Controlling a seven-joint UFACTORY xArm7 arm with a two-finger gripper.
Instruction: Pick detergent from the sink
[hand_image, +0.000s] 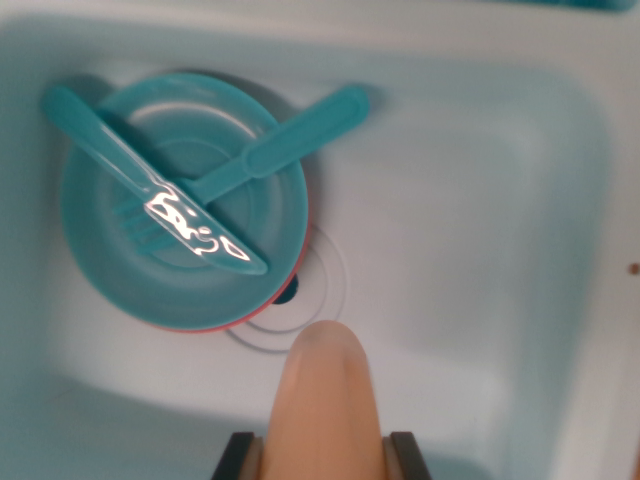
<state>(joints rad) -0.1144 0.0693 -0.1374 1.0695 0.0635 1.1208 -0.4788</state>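
A peach-orange detergent bottle (328, 390) rises from the bottom middle of the wrist view, its rounded end over the sink floor close to the drain (288, 292). My gripper (322, 452) is shut on it, with one dark finger (236, 456) showing on the wrist view's left of the bottle and the other on its right. The pale blue sink (480, 200) fills the view beneath. The bottle's lower part is hidden below the frame edge.
A teal plate (105, 265) lies in the sink on the wrist view's left, on top of a red plate (205, 329) whose rim just shows. A teal knife (100, 135) and a teal fork (290, 145) lie crossed on the plate. The sink's rim (615, 300) runs along the wrist view's right.
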